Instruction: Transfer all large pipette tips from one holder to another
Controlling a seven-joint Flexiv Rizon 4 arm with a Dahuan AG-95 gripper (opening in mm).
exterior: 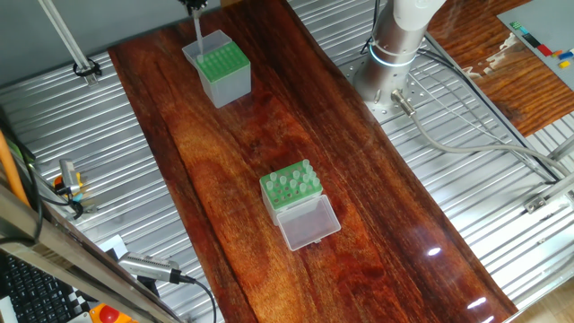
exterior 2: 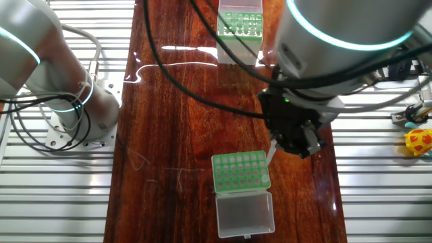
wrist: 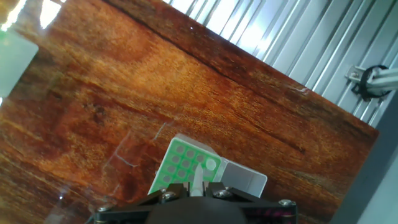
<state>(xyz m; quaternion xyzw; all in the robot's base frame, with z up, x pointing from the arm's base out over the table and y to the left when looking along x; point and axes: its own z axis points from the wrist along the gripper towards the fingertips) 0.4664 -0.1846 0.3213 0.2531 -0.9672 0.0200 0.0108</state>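
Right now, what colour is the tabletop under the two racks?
Dark reddish-brown wood grain, clearest on the table in the hand view.

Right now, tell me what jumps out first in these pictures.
The gripper hangs over the taller translucent plastic box with a green perforated top at one end of the dark wooden table, pinching one pale tapered pipette tip. Towards the middle of the table, the low square green rack holds upright tips, with its clear plastic lid hinged open.

Two fixed views face the table (exterior: pixel 269 135) from opposite ends; hand view looks down
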